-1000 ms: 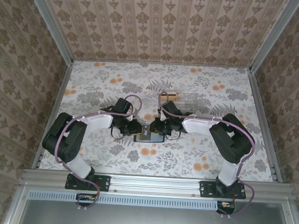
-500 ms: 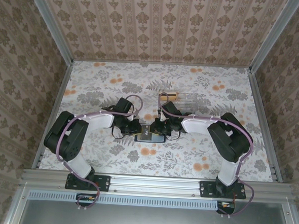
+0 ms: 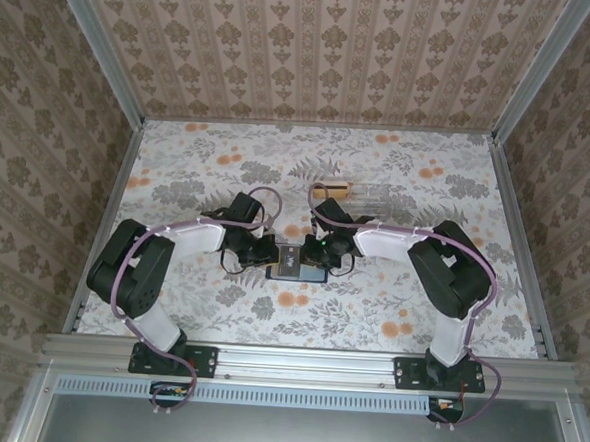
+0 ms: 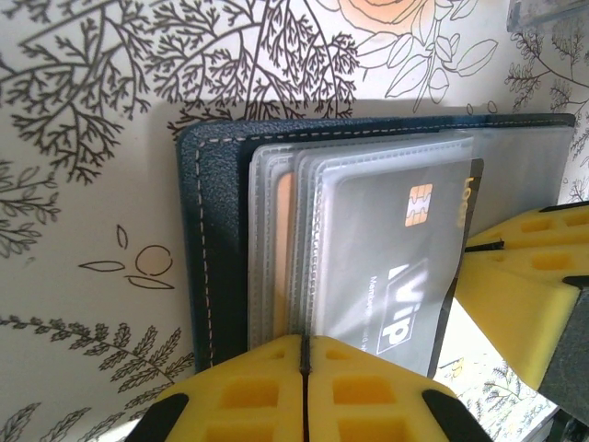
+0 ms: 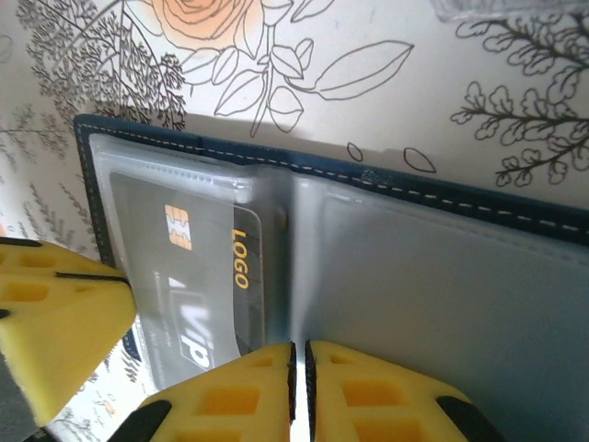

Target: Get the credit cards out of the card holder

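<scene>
The dark navy card holder (image 3: 296, 268) lies open on the floral table between both arms. In the left wrist view its stitched cover (image 4: 216, 239) sits at left, with several clear sleeves fanned over it. A dark card (image 4: 396, 267) with a gold chip and "VIP" print sits in the top sleeve. My left gripper (image 4: 304, 354) is shut on the sleeves' near edge. The right wrist view shows the same card (image 5: 198, 276), marked "LOGO", and the blue-grey pocket face (image 5: 442, 276). My right gripper (image 5: 299, 368) is closed to a narrow gap on the sleeve fold beside the card.
A clear plastic box (image 3: 379, 196) with a yellowish piece (image 3: 335, 190) at its left end stands just beyond the card holder. Patterned walls and metal rails enclose the table. Each gripper's yellow finger (image 4: 525, 276) crowds the other's view.
The left gripper's jaws have closed onto the sleeves. The right gripper has moved slightly lower, and the card holder has barely shifted.
</scene>
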Robot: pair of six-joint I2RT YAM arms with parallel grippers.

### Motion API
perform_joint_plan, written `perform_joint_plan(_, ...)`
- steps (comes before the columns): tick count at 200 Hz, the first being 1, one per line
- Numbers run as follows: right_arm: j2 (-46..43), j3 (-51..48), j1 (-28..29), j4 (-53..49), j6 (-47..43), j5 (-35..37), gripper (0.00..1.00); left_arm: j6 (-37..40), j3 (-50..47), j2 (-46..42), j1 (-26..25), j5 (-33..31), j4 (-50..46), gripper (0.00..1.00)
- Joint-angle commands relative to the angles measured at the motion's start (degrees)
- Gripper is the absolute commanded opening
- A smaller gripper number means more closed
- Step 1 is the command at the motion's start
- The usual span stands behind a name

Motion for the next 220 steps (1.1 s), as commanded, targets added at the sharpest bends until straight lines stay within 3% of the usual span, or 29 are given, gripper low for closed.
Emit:
perform_joint_plan(1, 1.0, 1.9, 0.7, -6.3, -2.4, 3.4, 0.16, 0.7, 0.1, 2.0, -0.4, -2.8, -3.2, 0.07)
perform_joint_plan(131, -1.6, -0.6, -0.1, 4.1, 3.4, -3.3, 0.22, 0.7, -0.2, 1.9, -0.3, -2.2, -2.7, 0.05)
perform_joint_plan(220, 1.4, 1.9, 0.2, -4.8, -0.1, 1.1, 0.15, 0.6, -0.4, 1.8, -0.4, -2.3, -2.5, 0.04)
